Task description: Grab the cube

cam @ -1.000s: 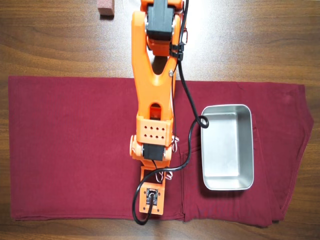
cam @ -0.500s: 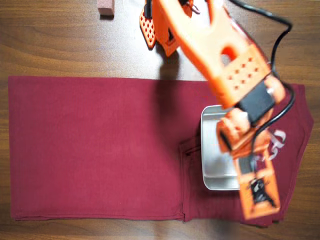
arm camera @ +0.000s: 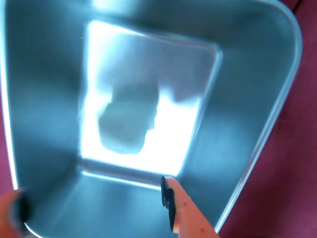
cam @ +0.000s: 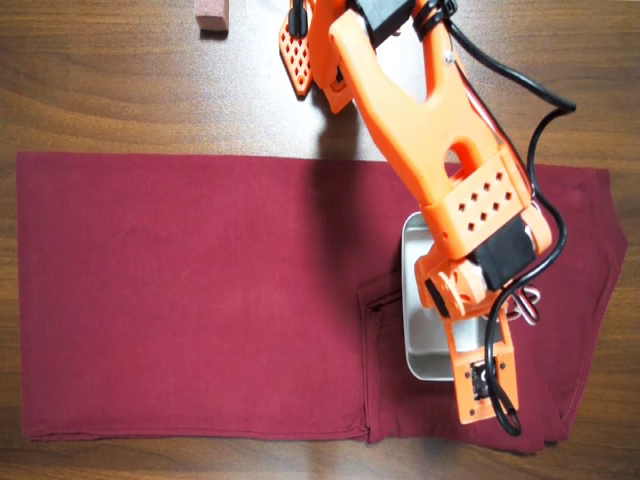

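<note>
Jaws (arm camera: 94, 198) parted over tray (arm camera: 44, 74), rim (arm camera: 277, 114) near.

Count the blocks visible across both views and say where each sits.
1: a reddish-brown block on the wooden table's top edge, overhead view. Another may hide under the arm; the tray floor is glare-washed.

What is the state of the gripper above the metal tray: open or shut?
Open. In the wrist view the gripper shows its two fingertips far apart over the metal tray, with nothing between them; the cube cannot be made out.
</note>
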